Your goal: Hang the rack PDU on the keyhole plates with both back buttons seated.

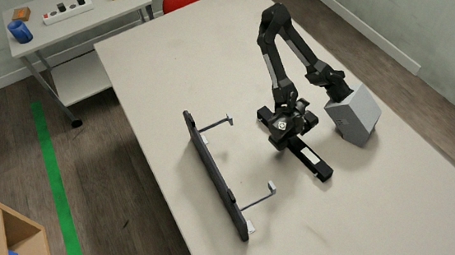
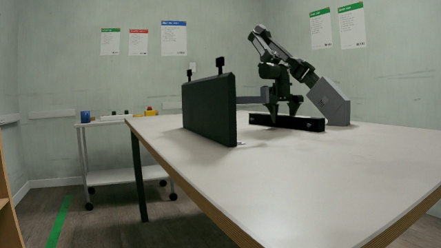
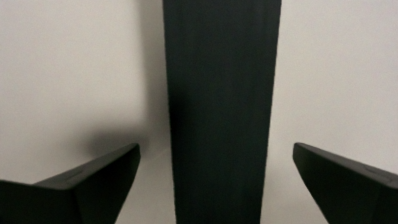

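Where it lies flat: long black PDU [image 1: 298,148] with white label

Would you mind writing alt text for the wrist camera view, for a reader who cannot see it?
A long black rack PDU runs straight up the middle of the frame, lying on the pale table top. The open gripper straddles it, one dark fingertip on each side, neither touching the PDU.
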Robot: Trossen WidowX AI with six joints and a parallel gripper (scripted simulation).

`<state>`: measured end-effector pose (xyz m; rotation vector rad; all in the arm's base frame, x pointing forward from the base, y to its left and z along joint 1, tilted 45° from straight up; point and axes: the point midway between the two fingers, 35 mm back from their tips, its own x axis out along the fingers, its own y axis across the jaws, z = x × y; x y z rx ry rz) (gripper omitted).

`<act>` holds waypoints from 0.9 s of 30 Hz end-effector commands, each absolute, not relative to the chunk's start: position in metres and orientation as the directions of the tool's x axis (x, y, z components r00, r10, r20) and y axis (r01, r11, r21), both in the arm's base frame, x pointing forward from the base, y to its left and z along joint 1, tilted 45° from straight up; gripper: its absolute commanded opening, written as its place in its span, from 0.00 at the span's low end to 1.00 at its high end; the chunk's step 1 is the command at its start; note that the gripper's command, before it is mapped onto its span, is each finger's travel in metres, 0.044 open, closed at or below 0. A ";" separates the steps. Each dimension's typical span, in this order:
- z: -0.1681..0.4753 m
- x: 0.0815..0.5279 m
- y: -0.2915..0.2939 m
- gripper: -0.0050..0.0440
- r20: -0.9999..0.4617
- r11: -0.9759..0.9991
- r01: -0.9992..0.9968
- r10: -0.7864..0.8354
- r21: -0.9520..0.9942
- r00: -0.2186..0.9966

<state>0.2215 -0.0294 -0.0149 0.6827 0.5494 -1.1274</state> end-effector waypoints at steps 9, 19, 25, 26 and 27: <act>-0.024 0.225 -0.037 1.00 -0.708 0.275 0.938 -0.619 0.212 0.341; -0.022 0.228 -0.036 0.64 -0.703 0.274 0.935 -0.618 0.226 0.351; -0.022 0.228 -0.036 0.56 -0.703 0.274 0.935 -0.618 0.226 0.351; -0.022 0.228 -0.036 0.55 -0.703 0.274 0.935 -0.618 0.226 0.351; -0.022 0.228 -0.036 0.53 -0.703 0.274 0.935 -0.618 0.226 0.351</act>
